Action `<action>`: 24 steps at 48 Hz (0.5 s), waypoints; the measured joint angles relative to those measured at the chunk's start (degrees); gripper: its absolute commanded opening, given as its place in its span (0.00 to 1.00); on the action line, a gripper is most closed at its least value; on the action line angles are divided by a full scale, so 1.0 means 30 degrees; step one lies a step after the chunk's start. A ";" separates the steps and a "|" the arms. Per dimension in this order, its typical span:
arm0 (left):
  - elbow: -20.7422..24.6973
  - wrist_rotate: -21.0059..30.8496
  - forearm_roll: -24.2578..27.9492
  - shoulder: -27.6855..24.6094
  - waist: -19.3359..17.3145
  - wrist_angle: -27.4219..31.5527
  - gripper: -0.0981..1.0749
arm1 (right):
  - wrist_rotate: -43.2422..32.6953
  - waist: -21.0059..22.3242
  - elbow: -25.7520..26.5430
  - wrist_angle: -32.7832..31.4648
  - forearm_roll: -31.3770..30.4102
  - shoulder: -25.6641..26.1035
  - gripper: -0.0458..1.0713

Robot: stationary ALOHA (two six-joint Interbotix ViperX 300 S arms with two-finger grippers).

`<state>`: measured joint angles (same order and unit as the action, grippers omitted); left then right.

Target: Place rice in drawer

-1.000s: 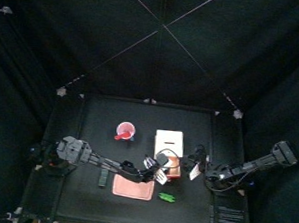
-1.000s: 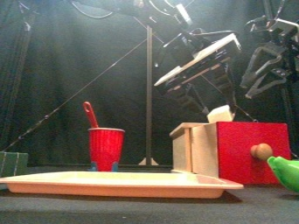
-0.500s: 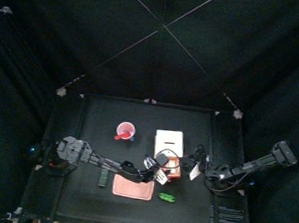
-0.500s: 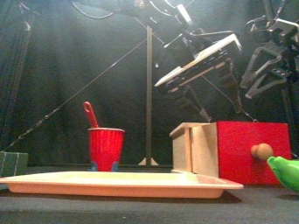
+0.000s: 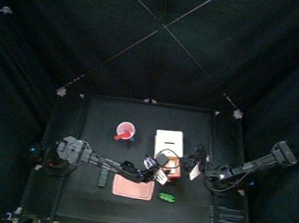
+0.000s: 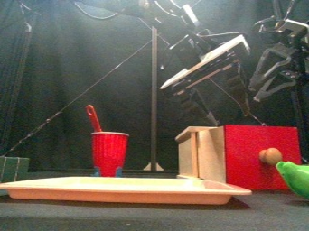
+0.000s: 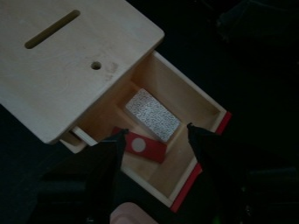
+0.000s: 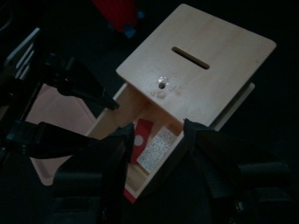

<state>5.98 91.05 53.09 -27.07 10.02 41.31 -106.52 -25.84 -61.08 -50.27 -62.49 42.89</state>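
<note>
The orange drawer (image 7: 187,87) stands pulled out of the cream-topped box (image 7: 70,61). The rice (image 7: 153,114), a small white packet, lies inside the drawer next to a small red and white piece. My left gripper (image 7: 158,166) hangs open and empty just above the drawer. My right gripper (image 8: 162,175) is open over the same drawer, and the rice (image 8: 160,147) shows between its jaws. In the top view both grippers, left (image 5: 158,168) and right (image 5: 194,167), meet at the drawer (image 5: 171,167). The front view shows the drawer's red face (image 6: 248,149) with its knob.
A pink-red cup (image 5: 124,132) with a spoon stands left of the box. A salmon-red board (image 5: 134,186) lies at the front, with a small green object (image 5: 167,197) to its right. The green object (image 6: 294,176) is close to the drawer knob.
One second ago a white lump showed above the box under the gripper in the front view; it has gone down into the drawer. The arms have barely moved.
</note>
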 measured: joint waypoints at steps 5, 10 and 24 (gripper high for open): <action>-0.0029 0.0000 -0.0029 0.0029 0.0029 -0.0029 0.86 | -0.0029 0.0000 0.0000 -0.0059 0.0029 0.0000 0.80; 0.0000 -0.0029 0.0000 0.0000 0.0029 -0.0029 0.86 | -0.0029 0.0000 0.0000 -0.0117 0.0029 0.0000 0.80; 0.0000 0.0000 0.0059 0.0000 0.0000 -0.0029 0.86 | -0.0029 -0.0029 0.0000 -0.0146 0.0088 -0.0029 0.80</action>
<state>5.98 91.05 53.26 -27.07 10.02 41.22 -106.61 -25.93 -61.08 -50.71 -62.23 42.80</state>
